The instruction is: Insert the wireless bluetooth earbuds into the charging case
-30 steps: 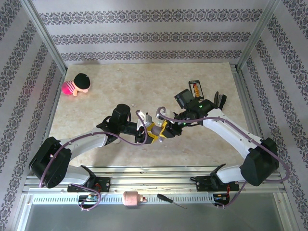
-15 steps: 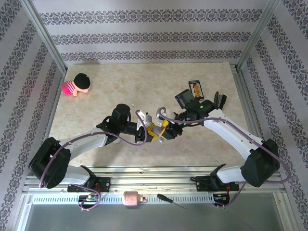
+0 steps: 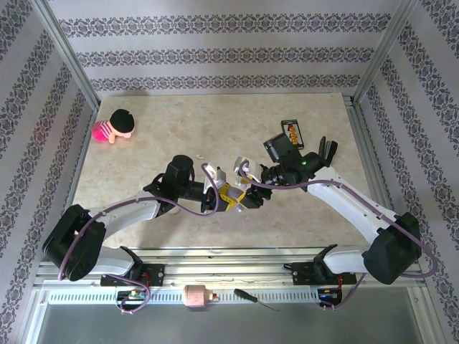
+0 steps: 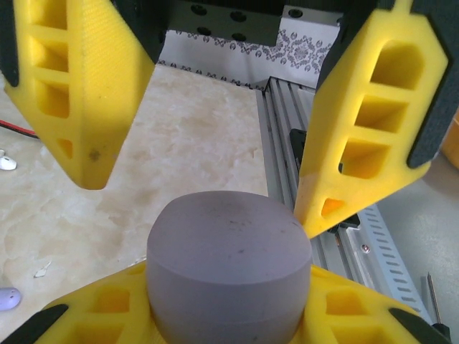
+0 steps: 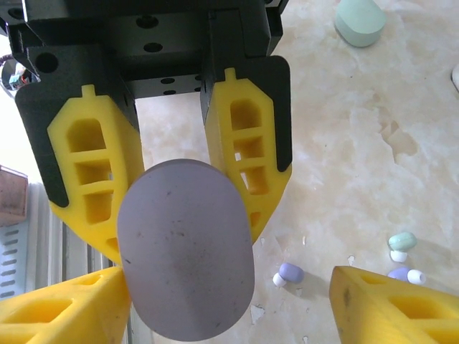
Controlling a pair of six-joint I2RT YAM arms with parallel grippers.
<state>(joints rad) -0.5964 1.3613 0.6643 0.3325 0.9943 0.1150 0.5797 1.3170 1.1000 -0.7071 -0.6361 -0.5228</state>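
Note:
The lavender pebble-shaped charging case (image 4: 228, 265) is closed and sits between the two yellow fingers of my left gripper (image 4: 229, 304), which is shut on it above the table. In the right wrist view the same case (image 5: 186, 247) is clamped from both sides by those fingers. My right gripper (image 5: 226, 287) is open, its jaws wide apart around the case's near end. From above, the left gripper (image 3: 229, 196) and right gripper (image 3: 249, 188) meet tip to tip near the table's front middle. Loose earbuds lie on the table below: a lavender one (image 5: 289, 272), a green one (image 5: 402, 241) and another lavender one (image 5: 406, 274).
A pale green case (image 5: 358, 20) lies further off on the marble table. A pink doll (image 3: 115, 127) is at the back left. A black packet with orange print (image 3: 292, 132) is at the back right. The metal rail (image 4: 344, 244) runs along the front edge.
My right gripper has opened and let go of the lavender case, drawing back a little to the right. My left gripper has closed onto the case and now holds it alone.

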